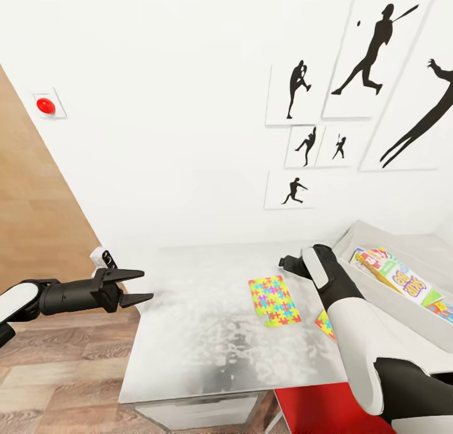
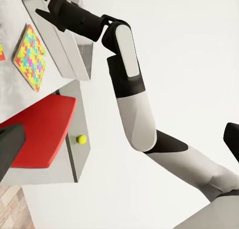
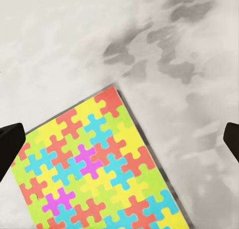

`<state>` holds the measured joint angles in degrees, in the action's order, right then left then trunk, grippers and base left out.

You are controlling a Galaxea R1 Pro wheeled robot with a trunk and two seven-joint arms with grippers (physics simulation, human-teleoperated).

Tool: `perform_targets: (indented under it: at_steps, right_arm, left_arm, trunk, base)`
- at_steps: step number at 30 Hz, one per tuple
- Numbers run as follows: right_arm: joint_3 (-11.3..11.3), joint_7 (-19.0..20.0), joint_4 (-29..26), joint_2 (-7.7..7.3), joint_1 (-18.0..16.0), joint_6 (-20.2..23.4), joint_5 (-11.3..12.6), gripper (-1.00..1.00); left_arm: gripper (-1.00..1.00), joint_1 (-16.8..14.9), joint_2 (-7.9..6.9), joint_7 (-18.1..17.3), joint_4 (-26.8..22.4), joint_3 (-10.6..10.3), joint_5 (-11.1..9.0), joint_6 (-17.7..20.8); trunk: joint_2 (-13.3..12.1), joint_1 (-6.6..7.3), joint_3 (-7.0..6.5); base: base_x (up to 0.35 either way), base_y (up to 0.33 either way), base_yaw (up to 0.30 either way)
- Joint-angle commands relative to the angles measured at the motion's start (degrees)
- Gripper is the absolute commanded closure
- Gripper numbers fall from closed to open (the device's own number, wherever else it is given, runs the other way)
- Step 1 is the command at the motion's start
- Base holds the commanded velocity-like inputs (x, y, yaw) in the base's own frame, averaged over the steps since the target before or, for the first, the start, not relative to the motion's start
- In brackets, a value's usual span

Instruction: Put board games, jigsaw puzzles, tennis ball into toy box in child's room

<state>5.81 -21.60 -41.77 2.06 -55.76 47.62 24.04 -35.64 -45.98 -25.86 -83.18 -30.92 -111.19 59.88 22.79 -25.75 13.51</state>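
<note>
Left gripper: our left gripper (image 1: 139, 287) hangs off the table's left edge, above the wood-plank floor (image 1: 56, 371); we see its two black fingers spread apart with nothing between them.
Right gripper: our right arm (image 1: 343, 308) reaches over the table toward the wall; in the right wrist view the two dark fingertips (image 3: 11, 147) sit at opposite sides of the picture, wide apart, holding nothing, above a puzzle box.
Jigsaw puzzles: one jigsaw puzzle (image 1: 274, 300) lies flat on the table near its middle, just left of our right forearm; we see its bright interlocking pattern close up in the right wrist view (image 3: 94, 169). A second jigsaw puzzle (image 1: 325, 325) shows as a corner beside it, mostly hidden by our arm.
Toy box: the toy box (image 1: 384, 299) sits at the table's right end against the wall, with a colourful printed box (image 1: 402, 282) lying inside; we cannot read its print.
Tennis ball: in the left wrist view the tennis ball (image 2: 81, 139) sits on a pale surface near a red panel (image 2: 42, 129); we cannot tell exactly which surface.
Table: the table (image 1: 201, 339) has a mottled pale grey top.
Wall: black baseball-player silhouette pictures (image 1: 371, 50) hang above the table, and a red button (image 1: 46, 105) sits far to the left.
</note>
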Motion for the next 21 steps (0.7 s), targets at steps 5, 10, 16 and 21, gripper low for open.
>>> perform_targets:
  at_steps: [5,10,16,21]
  right_arm:
    - [0.15,2.21,0.16,-0.32,0.00,0.01,0.57,-1.00]
    - [0.09,4.89,0.34,-0.53,-0.04,-1.41,0.27,-1.00]
    - [0.08,5.38,0.45,-0.62,0.01,-1.87,0.29,-1.00]
    - [0.16,5.42,0.53,-0.66,0.00,-1.91,0.45,-1.00]
  left_arm:
    - [-1.00,-0.13,-0.08,-0.59,0.04,-0.18,0.35,0.03]
    - [-1.00,-0.10,-0.08,-0.60,0.10,-0.12,0.36,0.04]
    - [-1.00,-0.09,-0.05,-0.60,0.13,-0.11,0.36,-0.01]
    - [-1.00,-0.08,-0.02,-0.60,0.13,-0.11,0.36,-0.02]
  trunk:
    - [0.13,-0.03,0.59]
    - [0.13,-0.03,1.06]
    - [0.13,-0.03,1.62]
    - [0.13,-0.03,2.09]
  base:
    - [0.000,0.000,0.000]
    - [0.000,0.000,0.000]
    - [0.000,0.000,0.000]
    - [0.000,0.000,0.000]
